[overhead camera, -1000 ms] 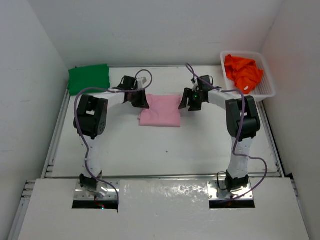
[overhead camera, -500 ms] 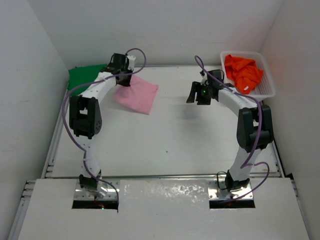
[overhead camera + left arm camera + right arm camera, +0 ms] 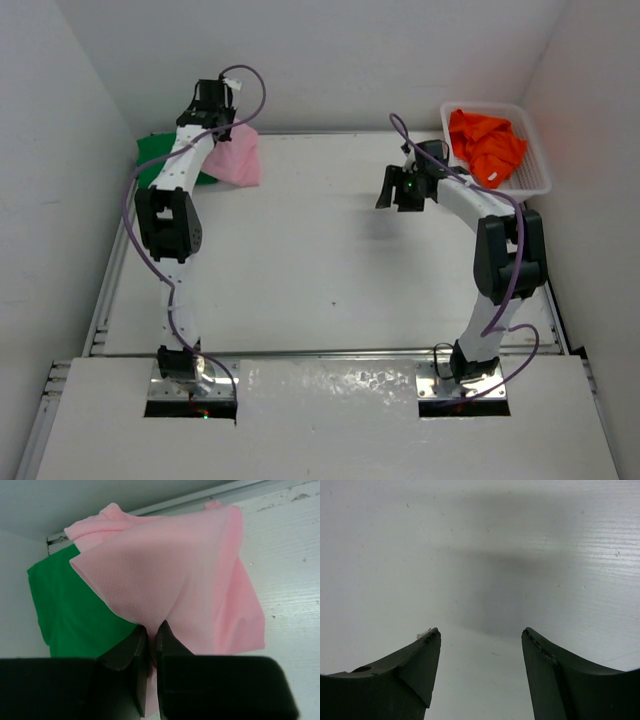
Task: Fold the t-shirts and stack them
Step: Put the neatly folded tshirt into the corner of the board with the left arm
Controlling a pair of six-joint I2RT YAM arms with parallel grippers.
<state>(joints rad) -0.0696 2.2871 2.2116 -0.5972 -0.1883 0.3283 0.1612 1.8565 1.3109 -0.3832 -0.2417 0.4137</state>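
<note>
Since the earlier frames, the folded pink t-shirt [image 3: 240,160] has been carried from mid-frame to the upper left, pinched at one edge by the left gripper [image 3: 151,630] partly above the green t-shirt [image 3: 70,605]. If it is released off-centre, the fold may be lost and the stack skewed. The right gripper [image 3: 480,635] is held spread, empty.

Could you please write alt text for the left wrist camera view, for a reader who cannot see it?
The left gripper, shut, pinches a fold of the pink t-shirt, which spreads out beyond it. The green t-shirt shows behind the pink one on the left, and the bare white table on the right.
</note>
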